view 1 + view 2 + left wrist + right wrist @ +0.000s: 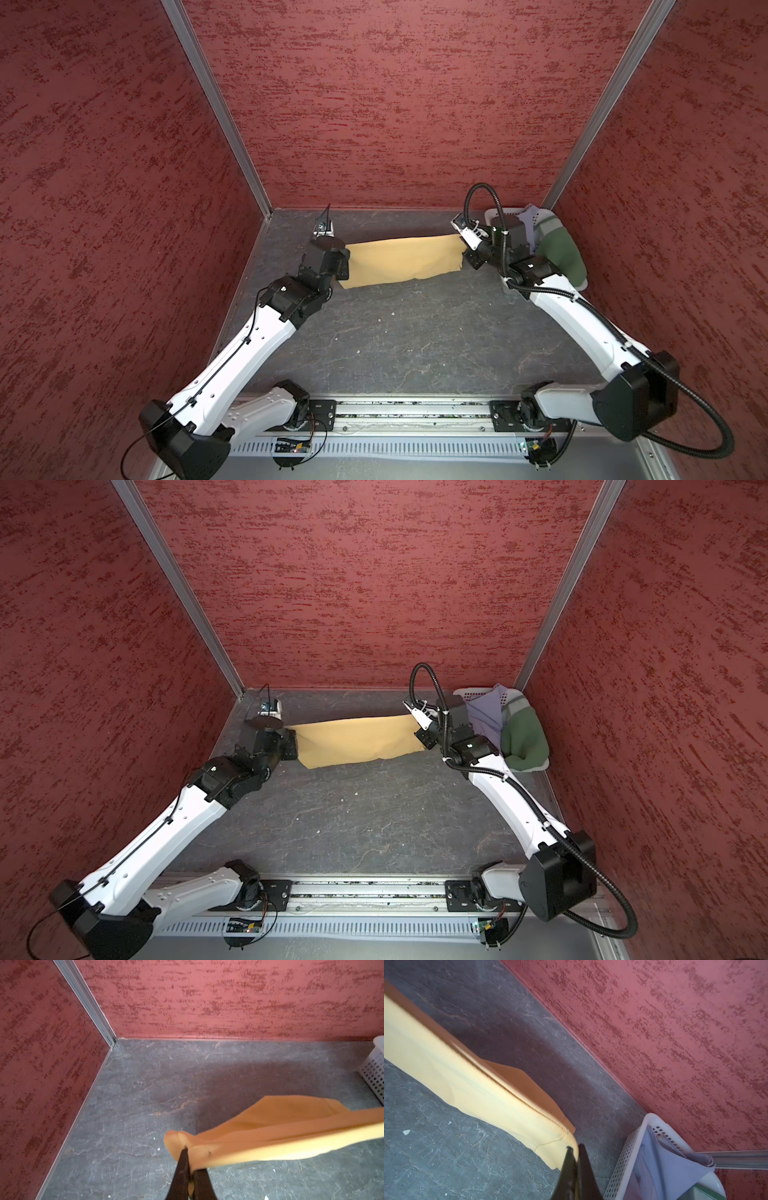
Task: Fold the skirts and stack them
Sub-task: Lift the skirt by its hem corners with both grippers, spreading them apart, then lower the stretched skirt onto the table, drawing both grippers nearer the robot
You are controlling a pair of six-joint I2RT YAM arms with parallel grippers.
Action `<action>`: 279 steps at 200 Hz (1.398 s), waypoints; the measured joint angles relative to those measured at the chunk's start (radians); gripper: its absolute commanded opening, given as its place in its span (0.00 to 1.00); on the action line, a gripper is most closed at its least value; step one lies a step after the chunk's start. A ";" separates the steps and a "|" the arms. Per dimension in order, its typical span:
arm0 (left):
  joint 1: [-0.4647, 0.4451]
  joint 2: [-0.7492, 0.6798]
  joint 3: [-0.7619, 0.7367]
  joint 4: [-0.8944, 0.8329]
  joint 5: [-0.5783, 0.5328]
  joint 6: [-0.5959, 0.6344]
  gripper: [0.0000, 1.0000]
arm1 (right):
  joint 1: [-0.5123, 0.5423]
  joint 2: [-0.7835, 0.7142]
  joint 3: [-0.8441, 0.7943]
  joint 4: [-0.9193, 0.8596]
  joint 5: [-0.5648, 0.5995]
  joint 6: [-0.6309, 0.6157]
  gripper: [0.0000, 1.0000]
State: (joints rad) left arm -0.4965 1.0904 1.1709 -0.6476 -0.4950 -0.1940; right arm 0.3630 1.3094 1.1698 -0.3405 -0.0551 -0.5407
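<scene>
Your left gripper (pixel 188 1159) is clamped on one end of the mustard skirt (pixel 403 259) and your right gripper (pixel 574 1147) on the other, stretching it across mid-frame in both top views. You're spreading it, so next lift it high. The lavender skirt (pixel 484 719) and green skirt (pixel 523 737) sit in the basket (pixel 461 692), centre right.

Bright, even, diffuse light from above; both top views sharp, wide-angle lens splays wall posts (pixel 216 104) toward 10 and 2 o'clock; side walls (pixel 104 208) darker at 9 and 3 o'clock; pale sheen on base rail (pixel 415 409) at 6 o'clock; soft shadow on table (pixel 228 1076) under mustard skirt (pixel 291 1126); skirt motion-blurred in both wrist views
</scene>
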 measured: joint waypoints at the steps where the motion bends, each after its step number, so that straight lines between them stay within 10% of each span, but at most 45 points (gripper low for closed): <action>1: 0.002 0.001 0.003 0.000 0.001 0.002 0.00 | 0.000 -0.001 0.000 0.000 -0.001 0.000 0.00; 202: 0.317 0.774 0.932 0.149 0.312 0.304 0.00 | -0.058 0.374 0.333 0.345 0.010 0.024 0.00; 279: 0.321 0.656 0.860 0.188 0.393 0.354 0.00 | -0.065 0.273 0.224 0.438 -0.022 -0.033 0.00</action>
State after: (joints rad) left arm -0.1753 1.7466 2.0308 -0.4599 -0.1024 0.1596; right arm 0.2981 1.5822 1.3933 0.0975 -0.0772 -0.5739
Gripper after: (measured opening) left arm 0.060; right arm 0.045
